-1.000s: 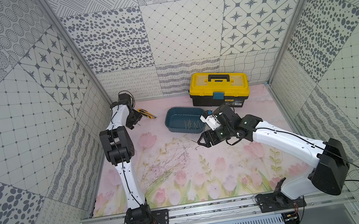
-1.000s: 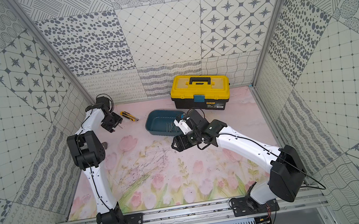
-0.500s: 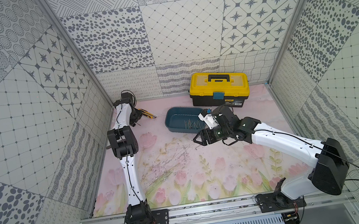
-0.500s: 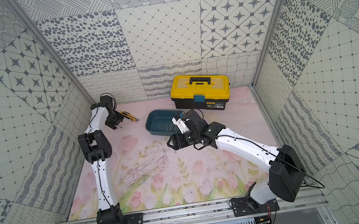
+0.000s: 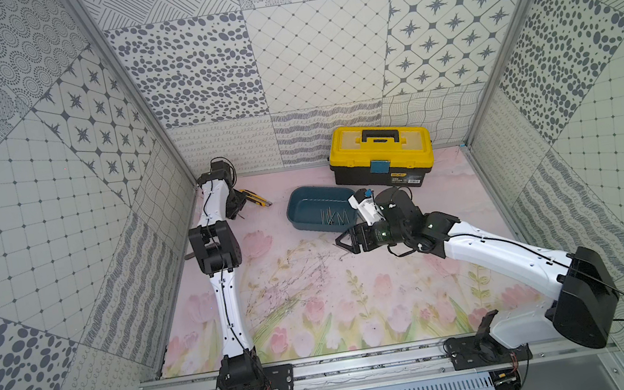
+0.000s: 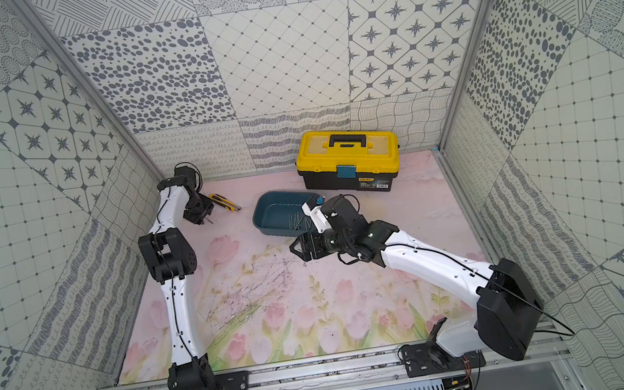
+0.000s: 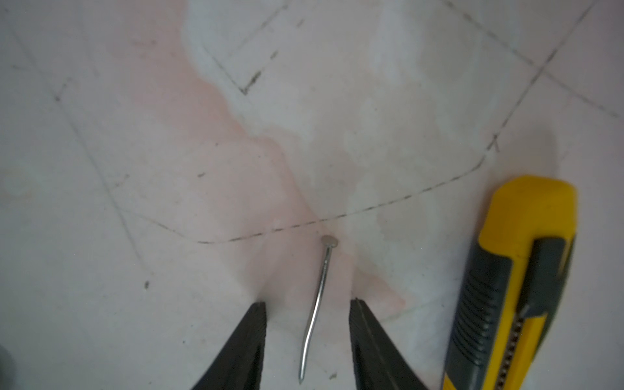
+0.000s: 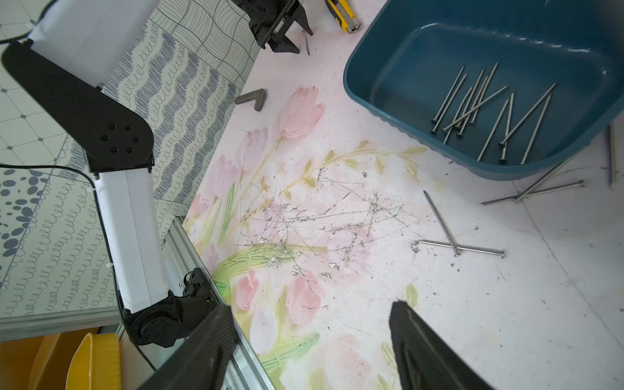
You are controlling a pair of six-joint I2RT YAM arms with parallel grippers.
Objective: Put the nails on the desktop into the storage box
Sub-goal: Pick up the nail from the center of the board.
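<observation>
now left gripper (image 7: 306,303) reached farther back beside utility knife (image 7: 516,270), jaws part open astride one nail (image 7: 322,277), not touching, right gripper (image 8: 310,307) over desktop (image 8: 337,141) near loose nails (image 8: 462,248), jaws wide, empty, most nails (image 8: 489,108) in storage box (image 8: 388,67)

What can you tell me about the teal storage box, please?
The storage box is a teal-blue plastic tub, shallow, lidless, with rounded corners. It sits upright on the desktop near the yellow toolbox. About a dozen nails lie crisscrossed on its floor at one end; loose nails lie just outside that wall.

Nails (image 5: 332,217) in storage box (image 5: 307,205), toolbox (image 5: 379,150) behind
</observation>
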